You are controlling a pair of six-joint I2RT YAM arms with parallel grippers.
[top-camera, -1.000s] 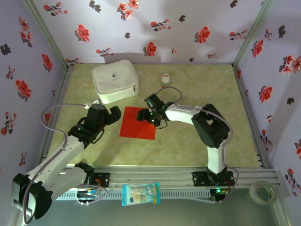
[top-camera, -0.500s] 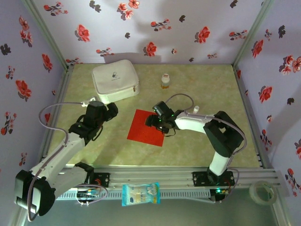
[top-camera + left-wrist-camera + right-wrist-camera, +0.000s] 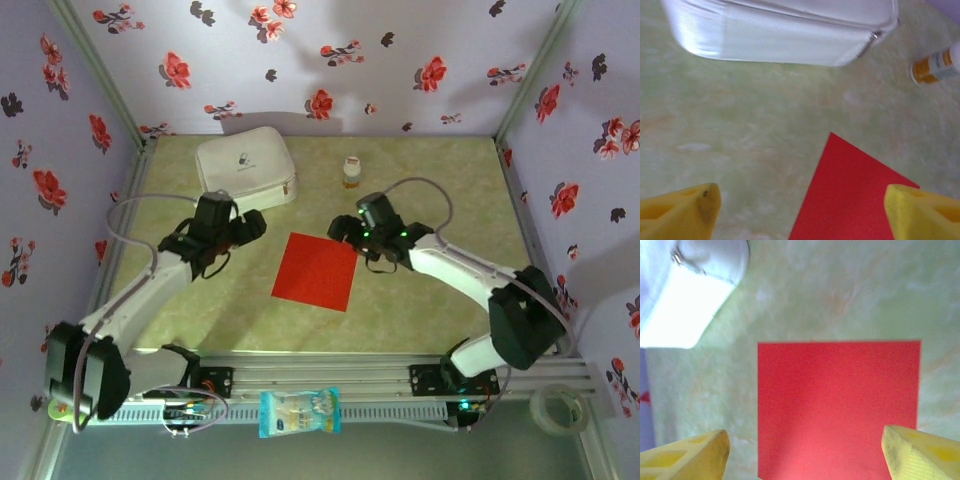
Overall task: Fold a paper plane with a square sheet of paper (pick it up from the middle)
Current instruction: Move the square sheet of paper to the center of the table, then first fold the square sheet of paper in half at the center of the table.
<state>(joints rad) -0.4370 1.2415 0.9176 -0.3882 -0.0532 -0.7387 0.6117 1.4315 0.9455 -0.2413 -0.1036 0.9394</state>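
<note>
Now the red square sheet of paper (image 3: 315, 272) lies flat on the worktop (image 3: 440, 190). The left hand (image 3: 255, 224) and right hand (image 3: 343, 231) are beside it, fingers spread apart.

A pale green, marbled tabletop (image 3: 430, 180) is seen. A flat square sheet of bright red paper (image 3: 315, 271) is laid near its middle. A white rounded fabric zip case (image 3: 245, 170) and a small orange-labelled bottle (image 3: 350, 172) are set farther back, apart from it.
</note>
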